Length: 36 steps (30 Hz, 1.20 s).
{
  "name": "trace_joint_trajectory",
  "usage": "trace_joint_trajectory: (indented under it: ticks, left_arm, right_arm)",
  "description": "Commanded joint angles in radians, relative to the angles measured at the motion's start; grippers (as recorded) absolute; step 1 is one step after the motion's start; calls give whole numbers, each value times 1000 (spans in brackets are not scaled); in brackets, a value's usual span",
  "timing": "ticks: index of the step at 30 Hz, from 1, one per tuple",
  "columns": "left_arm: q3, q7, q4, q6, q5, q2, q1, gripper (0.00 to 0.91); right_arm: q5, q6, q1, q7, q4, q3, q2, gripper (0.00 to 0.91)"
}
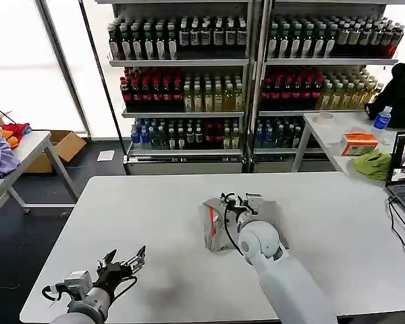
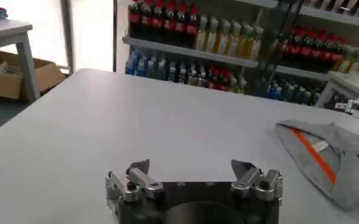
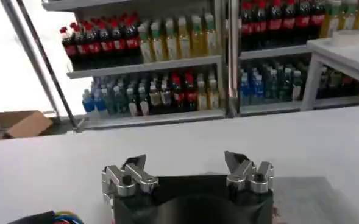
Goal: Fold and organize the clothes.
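Folded grey shirt (image 1: 219,226) on table (image 1: 155,209) — right tool (image 1: 241,200) above, spread

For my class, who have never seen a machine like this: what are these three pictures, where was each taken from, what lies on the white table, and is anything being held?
This is a two-armed robot whose job is folding clothes. The wide picture comes from a camera on its head, looking down at a white table. The other two come from cameras on its wrists, each looking past that arm's own end effector. On the table lies one folded grey shirt with an orange-red stripe. The right end effector hovers just over the shirt, fingers open, gripping nothing. The left end effector waits near the table's front edge, also open and empty. Behind stand shelves of drink bottles.
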Motion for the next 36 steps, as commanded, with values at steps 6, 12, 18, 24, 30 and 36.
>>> trace_joint_trajectory:
  ticks: [6,12,18,24,30,36]
  left_arm:
    - [-8,0,5,0,-3,2,-1,907]
    - [-2,-1,14,0,-2,-4,-3,907]
    - [4,-2,20,0,-2,-6,-4,907]
    - [-3,-2,12,0,-1,0,1,907]
    - [-18,11,2,-37,68,-5,-8,907]
    - [-18,41,-16,-138,179,-22,-24,907]
  right_arm:
    - [-48,-1,16,-13,-82,-73,7,907]
    - [-49,0,-16,-23,-97,-53,-22,907]
    - [-46,0,-22,-36,-111,-35,-24,907]
    - [-43,1,-26,-44,-125,-14,2,907]
    - [-68,13,-34,-51,-33,62,6,907]
    - [-339,75,-98,-133,209,154,-89,907]
